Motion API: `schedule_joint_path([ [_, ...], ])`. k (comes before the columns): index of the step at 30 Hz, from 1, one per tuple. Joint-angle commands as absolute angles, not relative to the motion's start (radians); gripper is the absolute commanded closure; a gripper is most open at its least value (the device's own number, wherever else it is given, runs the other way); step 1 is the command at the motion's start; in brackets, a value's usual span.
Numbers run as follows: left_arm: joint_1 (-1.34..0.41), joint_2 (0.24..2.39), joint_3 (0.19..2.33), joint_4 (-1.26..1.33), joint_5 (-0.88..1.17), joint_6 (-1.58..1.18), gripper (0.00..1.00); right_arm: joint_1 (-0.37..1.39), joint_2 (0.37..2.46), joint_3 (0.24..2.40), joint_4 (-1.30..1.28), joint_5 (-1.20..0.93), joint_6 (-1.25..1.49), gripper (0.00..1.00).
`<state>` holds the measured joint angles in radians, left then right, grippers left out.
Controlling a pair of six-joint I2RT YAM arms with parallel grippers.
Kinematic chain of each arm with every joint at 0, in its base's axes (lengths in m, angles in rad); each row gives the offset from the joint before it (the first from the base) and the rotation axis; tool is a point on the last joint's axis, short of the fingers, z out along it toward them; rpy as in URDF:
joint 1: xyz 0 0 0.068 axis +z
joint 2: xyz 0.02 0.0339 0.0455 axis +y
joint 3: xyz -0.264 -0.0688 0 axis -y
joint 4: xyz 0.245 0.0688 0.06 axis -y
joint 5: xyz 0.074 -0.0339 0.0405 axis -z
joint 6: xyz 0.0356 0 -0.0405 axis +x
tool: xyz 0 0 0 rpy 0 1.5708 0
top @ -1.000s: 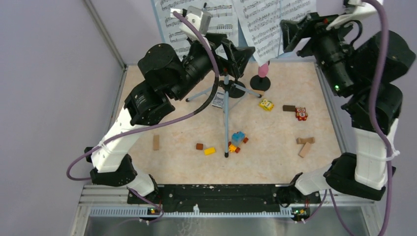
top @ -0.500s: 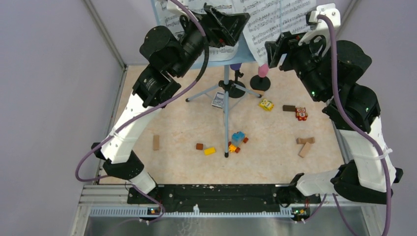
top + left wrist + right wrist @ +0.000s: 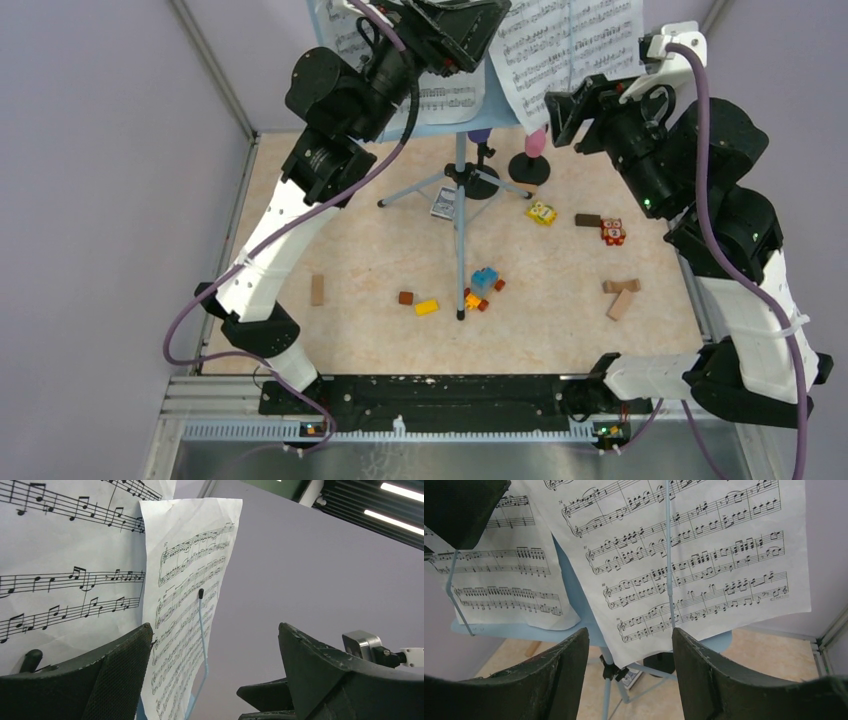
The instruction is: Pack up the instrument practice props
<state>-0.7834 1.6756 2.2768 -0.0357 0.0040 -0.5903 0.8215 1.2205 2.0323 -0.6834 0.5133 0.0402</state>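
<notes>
Hovering high: left gripper (image 3: 215,626), right gripper (image 3: 630,630), open.

The left hand (image 3: 215,626) and right hand (image 3: 630,630), the left spread wide, the right partly open, sit high at the back, faced by the music desk (image 3: 445,122) and its sheet-music pages (image 3: 565,50). The pink microphone (image 3: 537,143) stands just below the right hand. Tripod legs (image 3: 460,250) split the bench (image 3: 370,340) middle, and toy bricks (image 3: 484,283) crowd the front foot. The near-left bench carries one wooden block (image 3: 318,289).
</notes>
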Motion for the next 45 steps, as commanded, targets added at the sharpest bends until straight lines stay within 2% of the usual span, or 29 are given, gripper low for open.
schedule_joint_path([
  [1,-0.780,1.676,2.252,0.090,-0.019,-0.606,0.01,0.814,1.189,2.011,-0.641,0.500,0.062,0.39],
  [14,-0.780,1.682,2.215,0.202,-0.090,-0.614,0.01,0.814,1.159,1.971,-0.639,0.475,0.074,0.40],
  [29,-0.779,1.722,2.220,0.233,-0.034,-0.627,0.02,0.815,1.127,1.958,-0.650,0.457,0.095,0.41],
  [32,-0.779,1.725,2.220,0.239,0.010,-0.630,0.04,0.815,1.122,1.955,-0.651,0.459,0.093,0.41],
  [38,-0.780,1.742,2.220,0.244,0.092,-0.639,0.15,0.815,1.117,1.939,-0.651,0.460,0.091,0.41],
  [45,-0.781,1.739,2.161,0.227,0.096,-0.634,0.15,0.814,1.114,1.931,-0.655,0.472,0.089,0.41],
])
